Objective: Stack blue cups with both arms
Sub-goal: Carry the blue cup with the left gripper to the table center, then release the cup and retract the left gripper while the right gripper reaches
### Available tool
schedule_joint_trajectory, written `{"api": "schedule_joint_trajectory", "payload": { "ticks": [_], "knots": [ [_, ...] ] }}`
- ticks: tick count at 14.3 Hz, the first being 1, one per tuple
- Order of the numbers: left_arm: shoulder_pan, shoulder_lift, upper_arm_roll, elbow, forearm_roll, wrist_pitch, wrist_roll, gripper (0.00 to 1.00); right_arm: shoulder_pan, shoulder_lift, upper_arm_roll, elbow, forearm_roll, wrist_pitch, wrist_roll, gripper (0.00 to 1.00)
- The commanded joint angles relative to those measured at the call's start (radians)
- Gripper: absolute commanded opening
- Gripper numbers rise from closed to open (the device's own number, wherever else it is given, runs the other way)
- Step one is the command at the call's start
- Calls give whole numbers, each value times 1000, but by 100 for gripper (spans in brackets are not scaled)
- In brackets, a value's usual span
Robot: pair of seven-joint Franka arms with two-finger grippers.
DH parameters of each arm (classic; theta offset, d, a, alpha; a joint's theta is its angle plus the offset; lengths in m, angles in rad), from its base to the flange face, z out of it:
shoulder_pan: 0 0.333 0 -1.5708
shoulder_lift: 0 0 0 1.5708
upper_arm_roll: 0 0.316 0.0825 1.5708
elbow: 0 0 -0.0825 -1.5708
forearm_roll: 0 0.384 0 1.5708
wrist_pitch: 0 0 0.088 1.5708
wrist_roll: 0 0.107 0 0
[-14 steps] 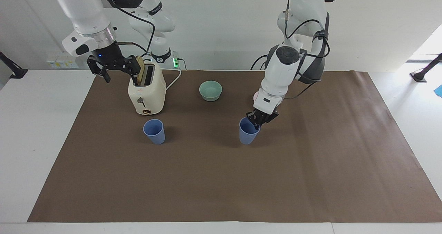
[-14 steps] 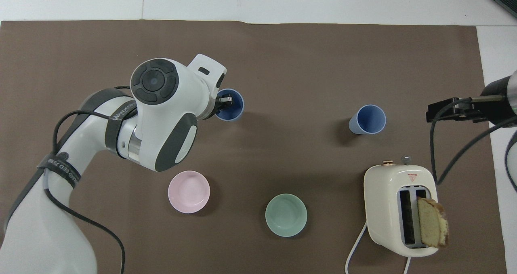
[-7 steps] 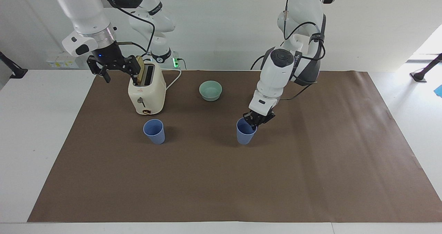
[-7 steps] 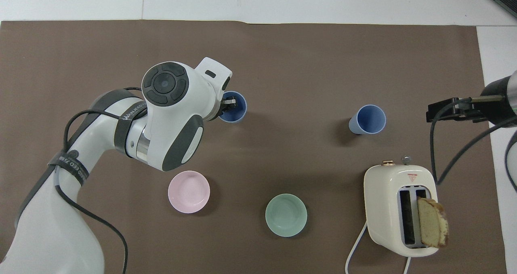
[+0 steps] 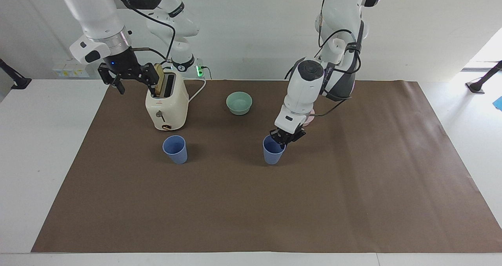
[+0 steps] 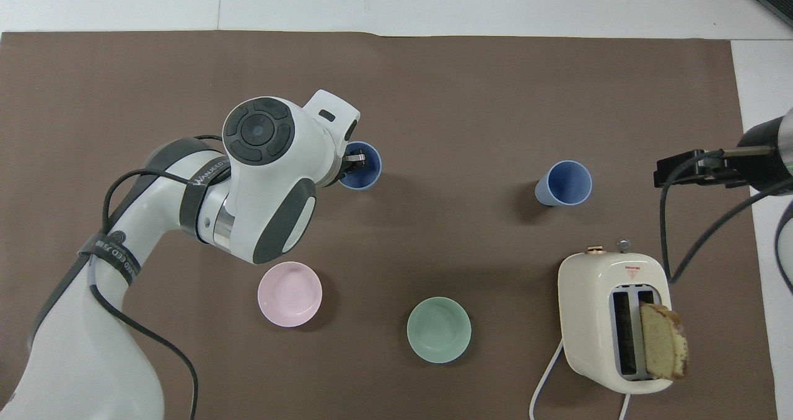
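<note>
Your held blue cup (image 5: 273, 154), a matte periwinkle tapered tumbler, stands upright with the left gripper (image 5: 285, 137) pinched tight on its rim, one finger inside. The second blue cup (image 5: 175, 149), identical, stands well apart from that gripper, toward the right arm's end by the toaster (image 5: 167, 103). Your right gripper (image 5: 127, 76) hangs spread wide beside the toaster's top, holding nothing.

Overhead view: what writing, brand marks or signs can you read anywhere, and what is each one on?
White lettering on the dark band around the left arm's forearm: blurred, not readable for certain.
White lettering on the strap lower on that arm: too small and curved to read.
Red triangle sign with small print on the toaster: print too small to read.
Cups, bowls, brown mat: no text visible.
</note>
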Motion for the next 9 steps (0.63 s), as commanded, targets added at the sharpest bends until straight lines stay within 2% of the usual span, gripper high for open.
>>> {"api": "schedule_joint_trajectory", "payload": {
  "ticks": [1,3,6,9],
  "knots": [
    [-26,3,18,-12,16,30,-29,17,-11,-9,7,-18,20,18,-15,100],
    [-25,3,18,-13,16,30,-31,100,-11,-16,7,-57,20,55,-15,100],
    [-7,-16,27,2,24,9,-26,100,-10,-4,7,-141,20,142,-13,100],
    [62,-92,32,2,29,-30,-7,100,-10,45,7,-215,20,248,-13,100]
  ]
}}
